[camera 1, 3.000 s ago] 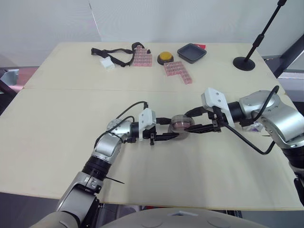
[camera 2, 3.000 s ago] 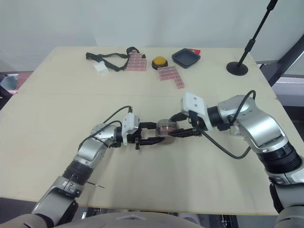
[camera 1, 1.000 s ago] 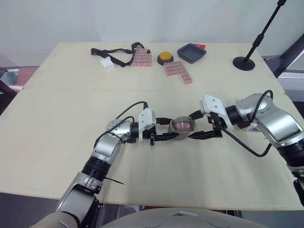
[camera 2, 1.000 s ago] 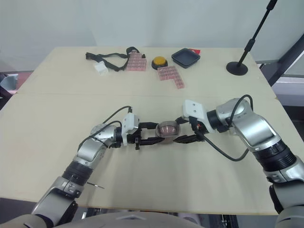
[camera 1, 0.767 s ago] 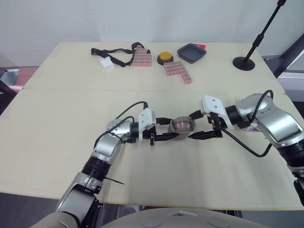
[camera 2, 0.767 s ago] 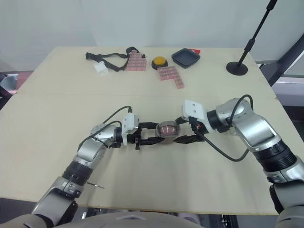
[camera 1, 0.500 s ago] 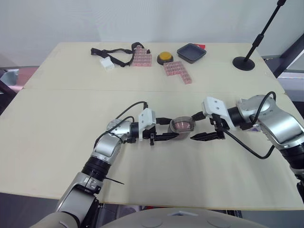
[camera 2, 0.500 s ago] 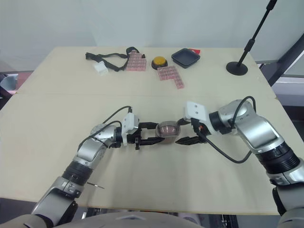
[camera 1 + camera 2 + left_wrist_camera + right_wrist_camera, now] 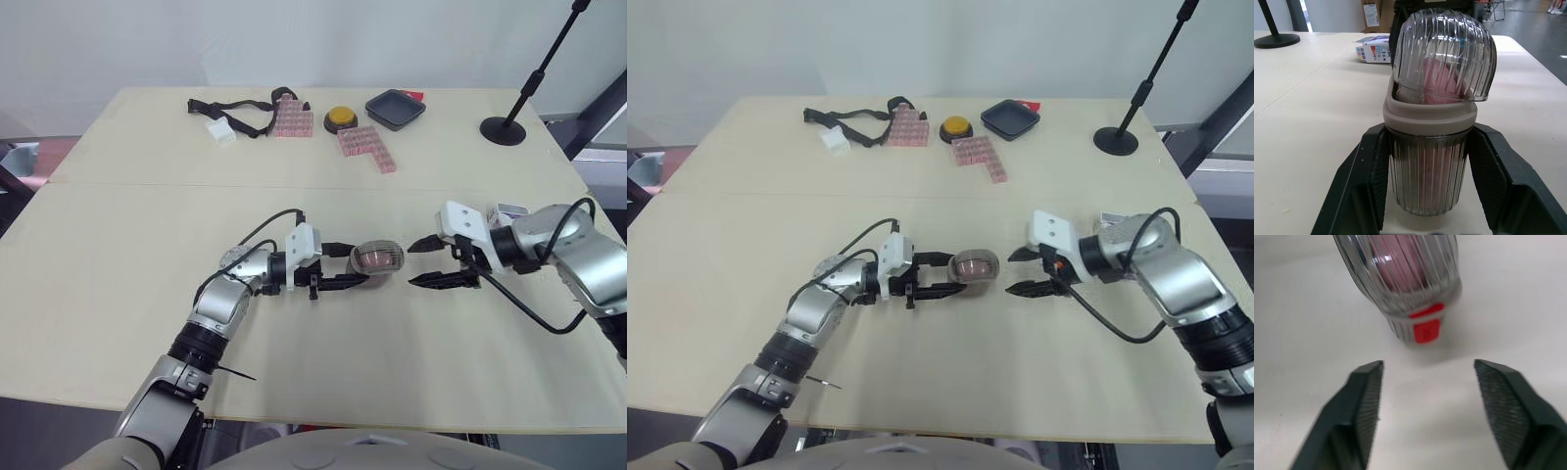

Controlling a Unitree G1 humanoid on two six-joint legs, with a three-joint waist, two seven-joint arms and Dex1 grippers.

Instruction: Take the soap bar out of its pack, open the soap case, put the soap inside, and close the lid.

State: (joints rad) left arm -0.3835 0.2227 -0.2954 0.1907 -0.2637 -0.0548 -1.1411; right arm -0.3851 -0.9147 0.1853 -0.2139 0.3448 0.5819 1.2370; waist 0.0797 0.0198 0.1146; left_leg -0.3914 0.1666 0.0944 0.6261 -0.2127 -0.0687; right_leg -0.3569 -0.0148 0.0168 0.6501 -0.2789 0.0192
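Observation:
The soap case (image 9: pixel 376 259) is clear and ribbed, with a grey rim, and stands upright at mid-table. The pink soap (image 9: pixel 1436 78) shows inside it. Its domed lid (image 9: pixel 1447 51) is down over the soap, with a thin dark gap along one side of the rim. A red latch (image 9: pixel 1425 329) faces my right gripper. My left gripper (image 9: pixel 360 265) is shut on the case base, one finger (image 9: pixel 1359 191) on each side. To the right of the case and apart from it, my right gripper (image 9: pixel 428 262) is open and holds nothing. The soap pack (image 9: pixel 509 211) lies behind my right arm.
Along the table's far edge lie a black strap (image 9: pixel 235 106), a white block (image 9: pixel 222 131), two pink brick plates (image 9: pixel 292 118) (image 9: pixel 367 148), a yellow button (image 9: pixel 340 118) and a dark tray (image 9: pixel 395 109). A stand's round base (image 9: pixel 505 129) sits at the far right.
My right gripper has drawn back to the right, off the soap case, and its fingers now stand apart. The left gripper and the case have not moved.

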